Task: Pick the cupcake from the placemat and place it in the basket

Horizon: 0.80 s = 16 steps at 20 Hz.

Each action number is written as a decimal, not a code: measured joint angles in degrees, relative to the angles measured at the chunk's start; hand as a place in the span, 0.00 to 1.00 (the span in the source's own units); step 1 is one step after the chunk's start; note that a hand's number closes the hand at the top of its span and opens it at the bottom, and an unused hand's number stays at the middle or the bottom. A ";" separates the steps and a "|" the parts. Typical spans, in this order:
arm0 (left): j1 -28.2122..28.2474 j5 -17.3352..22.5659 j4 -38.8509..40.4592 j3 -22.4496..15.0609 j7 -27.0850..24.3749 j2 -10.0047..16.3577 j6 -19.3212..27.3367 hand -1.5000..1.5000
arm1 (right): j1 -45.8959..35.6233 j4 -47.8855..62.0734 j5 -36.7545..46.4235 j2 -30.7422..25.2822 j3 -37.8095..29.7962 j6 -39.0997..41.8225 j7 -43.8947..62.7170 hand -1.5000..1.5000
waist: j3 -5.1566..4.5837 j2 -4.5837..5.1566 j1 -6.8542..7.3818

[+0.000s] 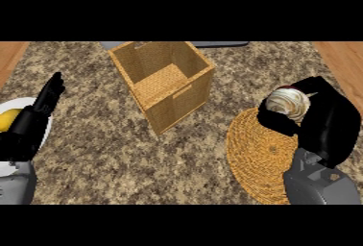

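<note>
right hand (330, 126): right side of frame, black fingers and thumb curled round the cupcake, clamped on it; grey forearm comes in from lower right
cupcake (289, 103): inside right hand's grip, pale swirled top shows between fingers and thumb, rest hidden
cupcake place: over upper right edge of the placemat; can't tell if it touches the mat or is lifted
placemat (257, 153): round, woven, golden; lower right of frame, partly covered by right hand and forearm
basket (181, 103): woven, square, open top, upper centre of frame; nothing visible inside; sits at an angle to the frame edges
basket vs cupcake: well apart, basket to the left of the placemat with bare tabletop between
left hand (37, 111): left edge of frame, fingers straight and together, pointing up, holding nothing, resting
plate (17, 104): white, far left edge, mostly hidden under left hand and forearm
yellow item (6, 119): on plate, cut by frame edge, can't tell what it is
tabletop (106, 144): speckled brown stone; wood strips at upper left and upper right corners
</note>
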 measured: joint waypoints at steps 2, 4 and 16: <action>-0.53 0.31 -0.07 -0.25 -0.22 -0.10 -0.45 0.50 | -3.31 -4.36 3.18 0.47 4.06 2.01 4.56 1.00 | -0.01 0.30 1.02; -1.11 0.05 -0.17 -0.90 -0.17 -0.57 -0.40 0.50 | -7.60 -7.22 5.22 0.73 8.05 5.08 8.52 1.00 | 0.01 0.58 1.91; -3.54 -0.84 0.95 -2.92 -1.16 -1.77 -1.01 0.50 | -39.80 9.25 -3.96 0.90 7.32 10.15 16.09 1.00 | 0.06 1.70 5.35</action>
